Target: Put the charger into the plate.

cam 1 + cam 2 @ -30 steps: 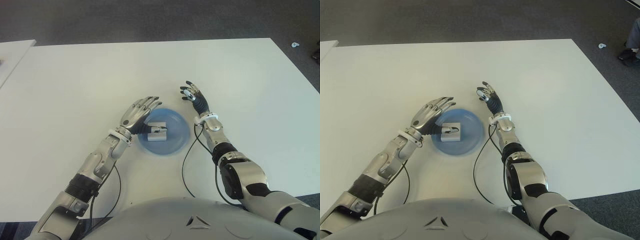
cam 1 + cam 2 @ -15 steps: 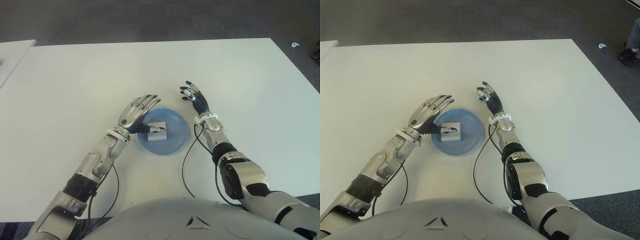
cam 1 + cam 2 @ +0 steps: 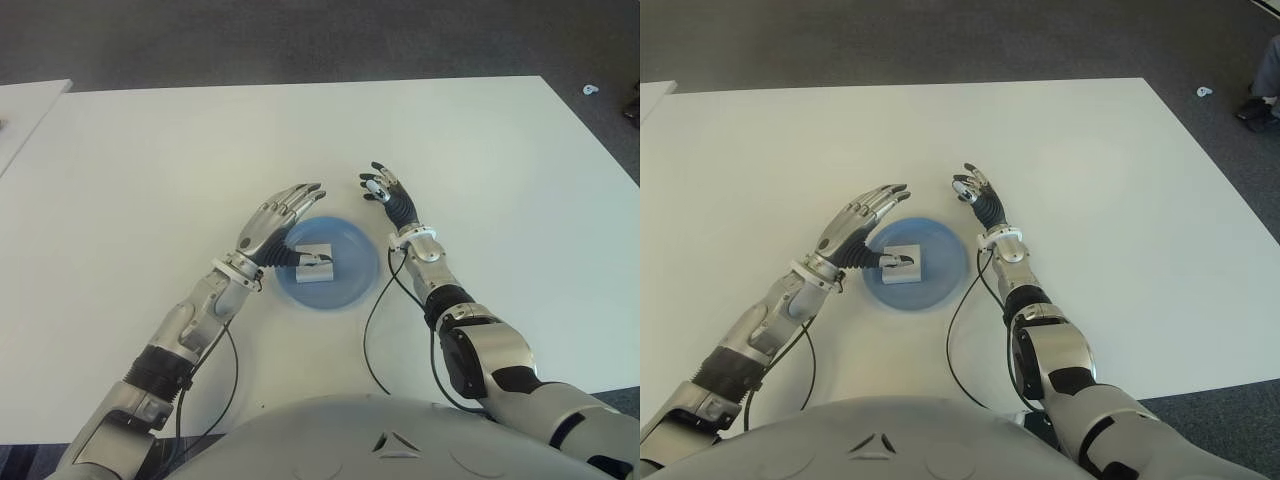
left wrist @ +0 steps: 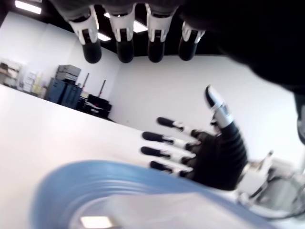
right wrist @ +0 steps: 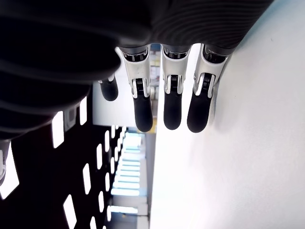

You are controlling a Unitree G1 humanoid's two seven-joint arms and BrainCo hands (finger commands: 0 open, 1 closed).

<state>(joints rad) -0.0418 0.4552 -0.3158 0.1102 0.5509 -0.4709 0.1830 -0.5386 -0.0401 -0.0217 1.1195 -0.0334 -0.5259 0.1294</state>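
Here the charger (image 3: pixel 315 263) lies flat in the plate (image 3: pixel 355 247), squarish, no clear long axis, left hand (image 3: pixel 276 226) spread empty above it.

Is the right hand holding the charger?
No. The charger lies in the blue plate, while the right hand is open beside it.

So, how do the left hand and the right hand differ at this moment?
The left hand is over the left rim of the round blue plate, thumb tip by the small grey charger lying in it; the right hand is beyond the plate's right edge, over the bare white table. Both are open and hold nothing.
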